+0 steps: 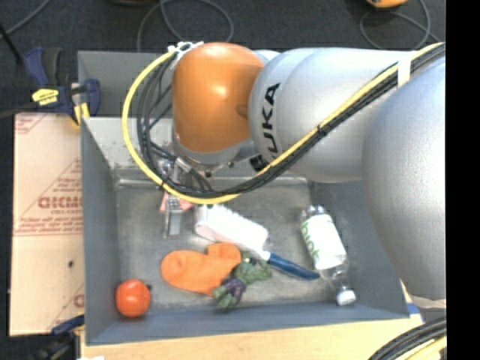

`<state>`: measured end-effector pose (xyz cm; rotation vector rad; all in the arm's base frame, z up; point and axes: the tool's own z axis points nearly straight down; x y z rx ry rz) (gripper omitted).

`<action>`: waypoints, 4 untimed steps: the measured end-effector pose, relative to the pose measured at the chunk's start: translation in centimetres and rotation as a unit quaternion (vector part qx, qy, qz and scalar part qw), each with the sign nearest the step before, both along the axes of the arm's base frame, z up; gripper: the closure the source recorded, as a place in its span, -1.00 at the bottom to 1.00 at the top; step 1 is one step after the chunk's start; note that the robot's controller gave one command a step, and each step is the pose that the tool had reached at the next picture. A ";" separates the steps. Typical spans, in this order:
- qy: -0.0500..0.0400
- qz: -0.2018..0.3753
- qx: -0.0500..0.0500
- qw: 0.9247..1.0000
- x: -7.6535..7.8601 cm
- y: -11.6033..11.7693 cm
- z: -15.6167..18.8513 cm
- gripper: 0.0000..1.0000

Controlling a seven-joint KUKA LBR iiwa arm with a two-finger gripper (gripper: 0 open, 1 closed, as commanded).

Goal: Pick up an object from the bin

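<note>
bin (101,231): grey metal, sloped walls, loose things lying mostly along the near half of the floor.
orange ball (133,298): round, in the near left corner, apart from the rest.
gripper (172,214): low at a pink thing in the left half of the bin, towards the far wall; just left of the brush head; nothing seen in its grasp.
gripper opening: cannot tell from this view.
orange soft piece (199,270): flat, lumpy, mitten-like; near the front wall, nearer than the gripper and slightly right of it.
white brush (232,227): nearest thing to the gripper after the pink one; white head tilted across mid-floor, its lower edge touching the orange soft piece; blue handle (289,266) running right towards the bottle.
green and purple piece (241,280): small, crumpled, against the right end of the orange soft piece, under the brush.
bottle (324,246): clear plastic, green label, lying on its side at the right; white cap towards the front wall.
arm (337,126): silver, orange cover at the wrist, cables looped round it; spans the far part of the bin from the right.
</note>
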<state>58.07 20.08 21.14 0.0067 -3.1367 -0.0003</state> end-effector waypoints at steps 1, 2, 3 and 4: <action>-0.004 -0.002 0.001 1.000 0.1 -0.1 0.5 -1.00; -0.005 0.008 0.002 1.000 -1.3 -4.5 -3.0 -1.00; -0.002 0.008 -0.001 1.000 -0.6 -7.1 -5.2 -1.00; -0.005 0.000 0.003 1.000 -1.3 -6.7 -6.0 -1.00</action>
